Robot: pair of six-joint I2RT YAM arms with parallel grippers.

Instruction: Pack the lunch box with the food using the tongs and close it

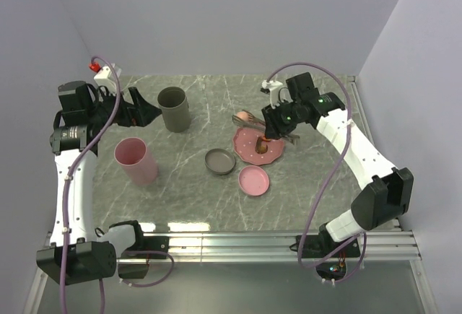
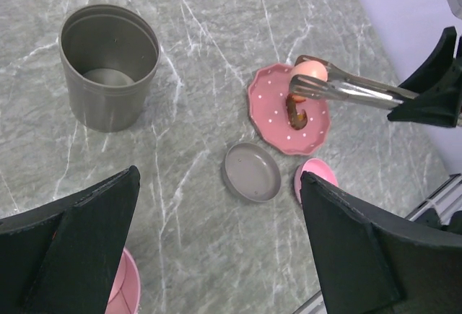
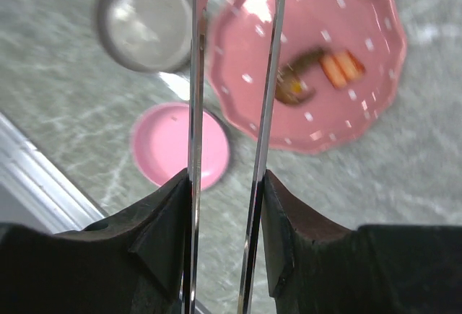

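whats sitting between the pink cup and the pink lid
The grey lid lies between the pink cup and the pink lid, nearer the pink lid, as the top view shows.

No legible text, label, brand, number or sign in any view.

Surfaces checked:
- Pink plate (image 1: 247, 143), beyond the right gripper (image 3: 225, 180) fingertips: white dots only, no characters.
- Tongs (image 3: 195, 112), between those fingers: bare metal, unmarked.
- Grey container (image 1: 174, 108) and pink container (image 1: 136, 160): plain walls.
- Grey lid (image 1: 220, 162) and pink lid (image 1: 254, 180), left of the right fingers in the wrist view: plain.
- Arm housings: any lettering too small to resolve.
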